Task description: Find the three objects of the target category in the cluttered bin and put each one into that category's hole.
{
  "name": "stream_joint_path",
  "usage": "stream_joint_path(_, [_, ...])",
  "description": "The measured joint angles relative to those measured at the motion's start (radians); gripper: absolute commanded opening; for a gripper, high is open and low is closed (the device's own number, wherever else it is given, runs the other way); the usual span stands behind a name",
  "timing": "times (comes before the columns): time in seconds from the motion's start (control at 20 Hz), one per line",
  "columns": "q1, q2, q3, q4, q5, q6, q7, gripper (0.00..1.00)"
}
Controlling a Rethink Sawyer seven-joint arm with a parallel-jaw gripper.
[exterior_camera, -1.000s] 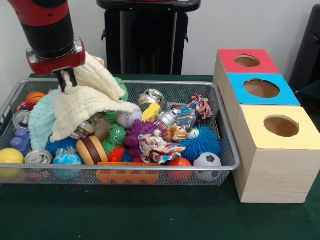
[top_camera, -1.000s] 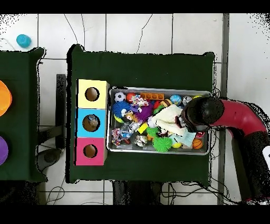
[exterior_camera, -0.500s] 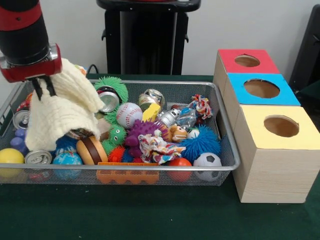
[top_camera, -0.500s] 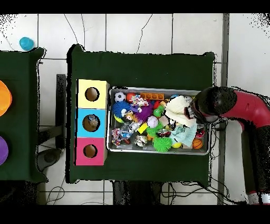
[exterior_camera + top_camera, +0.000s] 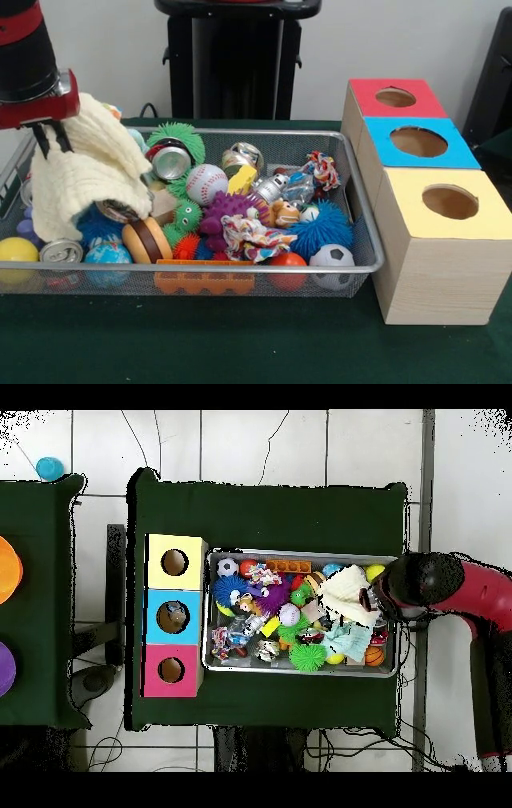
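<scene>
My gripper [image 5: 50, 138] hangs over the left end of the wire bin [image 5: 362, 210], shut on a cream waffle cloth [image 5: 84, 180]. The cloth drapes down over the toys there. From above, the cloth [image 5: 345, 592] lies at the right end of the bin [image 5: 398, 669], under my gripper [image 5: 378, 596]. Beside the bin stand three boxes with round holes: red [image 5: 396, 98], blue [image 5: 418, 142], yellow [image 5: 448, 204]. A crushed can [image 5: 170, 160], a green spiky ball [image 5: 178, 136] and a baseball [image 5: 206, 184] lie bare just right of the cloth.
The bin is piled with a purple spiky toy [image 5: 228, 210], a blue spiky ball [image 5: 322, 228], a small soccer ball [image 5: 331, 260], a silver can [image 5: 61, 252], a yellow ball [image 5: 16, 250] and an orange tray piece [image 5: 204, 280]. A black stand [image 5: 232, 64] rises behind.
My gripper has carried the cream cloth leftward in the front view, toward the bin's end. The green spiky ball, the crushed can and the baseball are now uncovered.
</scene>
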Motion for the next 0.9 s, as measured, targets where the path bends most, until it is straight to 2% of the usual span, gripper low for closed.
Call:
stream_joint_path(0.25, [-0.016, -0.021, -0.002, 0.062, 0.000, -0.085, 0.000, 0.00])
stream_joint_path(0.3, [-0.016, -0.027, -0.003, 0.090, 0.000, -0.125, 0.000, 1.00])
stream_joint_path(0.9, [-0.012, -0.038, -0.007, 0.154, 0.002, -0.156, 0.000, 1.00])
